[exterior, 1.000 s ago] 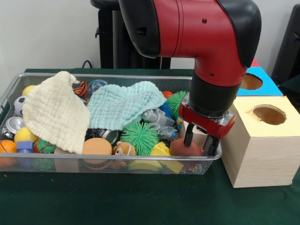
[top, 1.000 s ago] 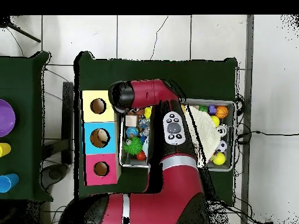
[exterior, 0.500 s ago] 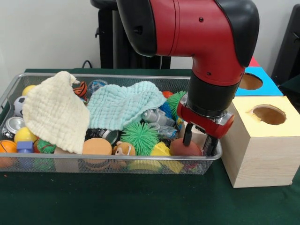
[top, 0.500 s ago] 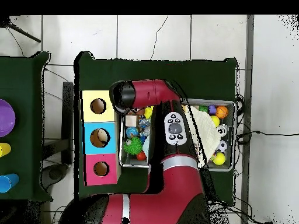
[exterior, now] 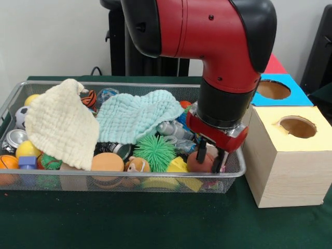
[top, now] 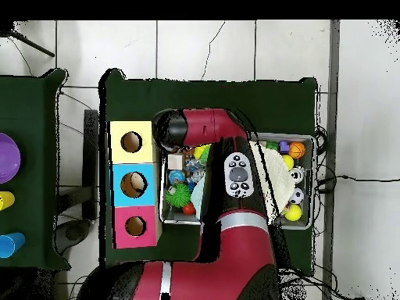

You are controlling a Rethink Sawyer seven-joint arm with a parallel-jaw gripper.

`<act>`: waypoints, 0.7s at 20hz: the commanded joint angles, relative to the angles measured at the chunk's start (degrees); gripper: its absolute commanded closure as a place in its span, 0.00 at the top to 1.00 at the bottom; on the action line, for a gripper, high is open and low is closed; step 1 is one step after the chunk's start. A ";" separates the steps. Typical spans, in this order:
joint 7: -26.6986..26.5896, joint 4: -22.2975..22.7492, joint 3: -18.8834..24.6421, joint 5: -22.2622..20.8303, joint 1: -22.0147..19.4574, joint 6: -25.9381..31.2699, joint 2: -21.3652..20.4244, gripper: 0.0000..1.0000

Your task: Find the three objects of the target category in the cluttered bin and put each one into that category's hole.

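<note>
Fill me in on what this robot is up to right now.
The red arm reaches down into the wire mesh bin, at its end beside the wooden boxes. Its gripper is over a reddish-brown ball there, one finger in front of its middle and the other at its right edge. The ball sits among the clutter. The yellow-topped box and its hole stand just beside the bin. Two cloths cover much of the rest.
</note>
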 commanded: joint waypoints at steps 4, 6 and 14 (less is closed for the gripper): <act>7.02 3.63 -3.46 0.17 1.14 -1.59 3.66 0.00; 6.68 3.37 -3.46 0.43 1.15 -1.31 3.83 0.00; 13.77 4.49 -4.15 4.93 2.53 -2.13 3.60 0.00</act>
